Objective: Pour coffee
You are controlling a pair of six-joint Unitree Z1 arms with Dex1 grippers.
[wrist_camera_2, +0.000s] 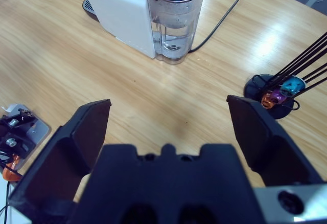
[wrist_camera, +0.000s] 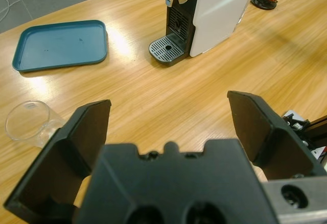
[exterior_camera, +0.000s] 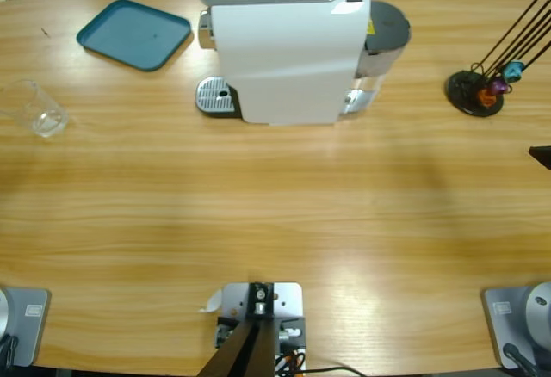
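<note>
A clear glass (exterior_camera: pixel 36 110) stood near the left end of the wooden desk (exterior_camera: pixel 275 222), upright and apart from everything else; it held no coffee, since it looked plain and transparent with only a bright glint at its base. In the left wrist view the same glass (wrist_camera: pixel 28 123) sat just beyond the left gripper (wrist_camera: pixel 168 127), whose jaws were spread wide and held nothing. The right gripper (wrist_camera_2: pixel 168 127) was likewise spread and bare. A white coffee machine (exterior_camera: pixel 288 50) stood at the far middle (its drip grille (exterior_camera: pixel 215 97) facing left), a teal tray (exterior_camera: pixel 133 34) to its left, and a capsule stand (exterior_camera: pixel 478 91) well to the right.
</note>
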